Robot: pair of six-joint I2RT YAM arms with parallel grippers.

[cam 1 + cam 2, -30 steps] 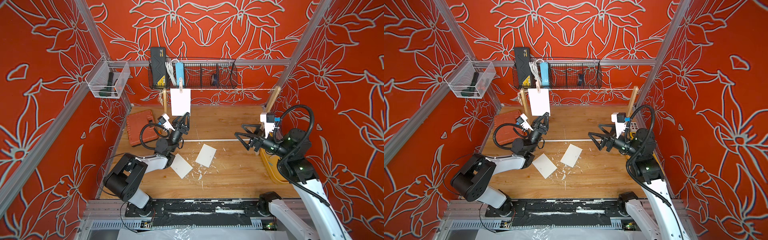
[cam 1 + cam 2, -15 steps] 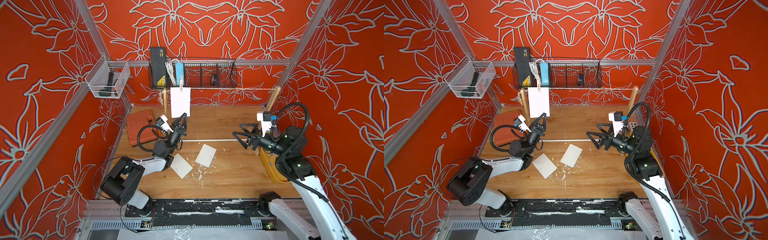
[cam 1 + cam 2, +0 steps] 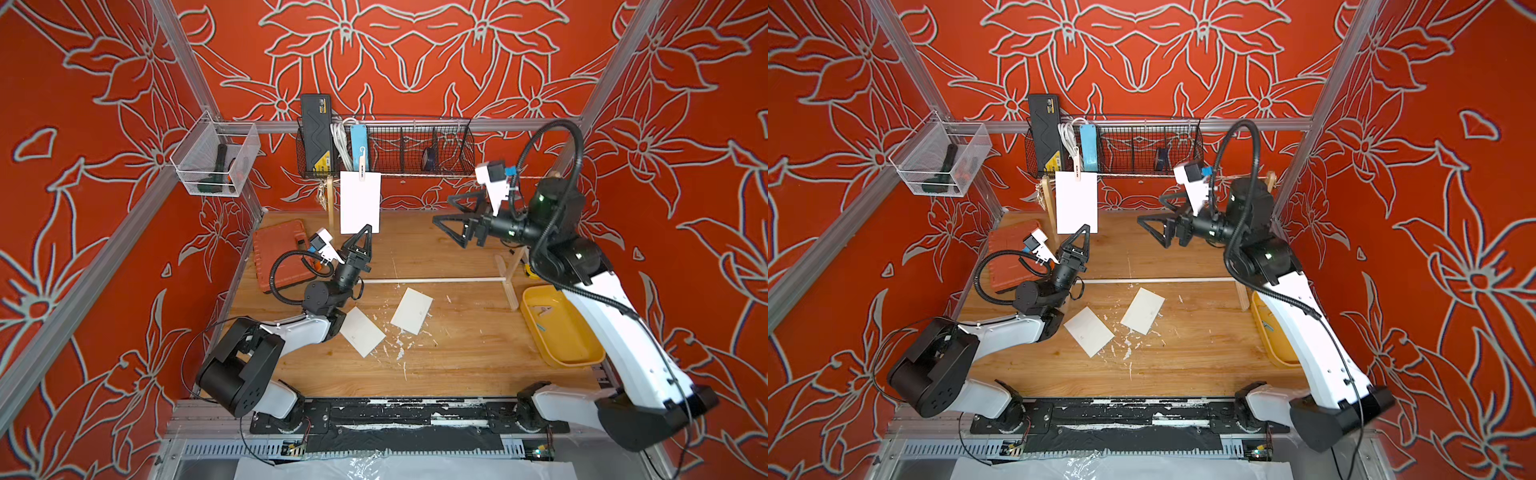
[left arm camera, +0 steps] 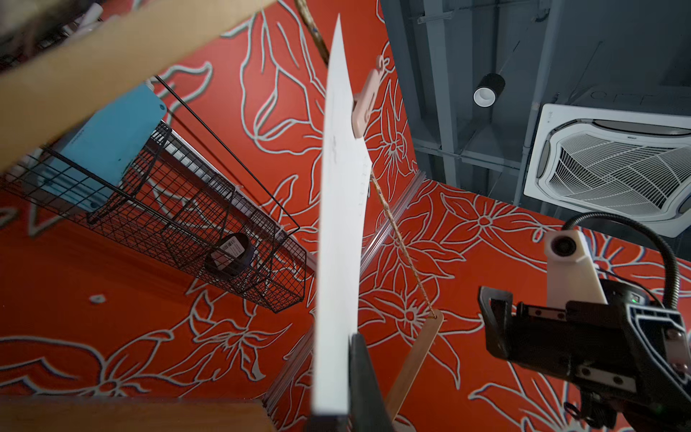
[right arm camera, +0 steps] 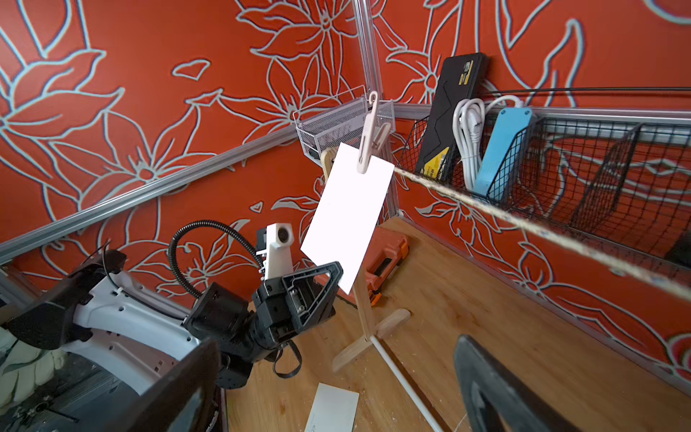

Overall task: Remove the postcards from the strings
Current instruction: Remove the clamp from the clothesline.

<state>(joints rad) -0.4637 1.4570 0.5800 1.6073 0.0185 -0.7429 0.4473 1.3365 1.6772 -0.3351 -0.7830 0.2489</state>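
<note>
Because the last card has to be drawn down out of its peg, the left gripper (image 3: pixel 365 233) is pressed together on the lower edge of the hanging postcard (image 3: pixel 360 201), near a corner. Its jaws lie flat against both faces, so the thin sheet cannot slip sideways. The left wrist view shows the card's edge running straight down between them.

At 12 o'clock from that grip, a pale clothespeg (image 3: pixel 362 166) clamps the card's top edge to the string (image 5: pixel 486 209), which runs taut to the far upright (image 4: pixel 415 359). That is why the card hangs plumb, and why, I judge, a steady downward pull is called for.

At 3 o'clock from the card, the right gripper (image 3: pixel 442 210) hangs empty with its jaws spread wide, near the string but apart from it, perhaps placed to steady the line.

At 6 o'clock, a loose postcard (image 3: pixel 361 330) and a second loose postcard (image 3: pixel 412 311) lie flat on the table (image 3: pixel 457 365), already off the string.
</note>
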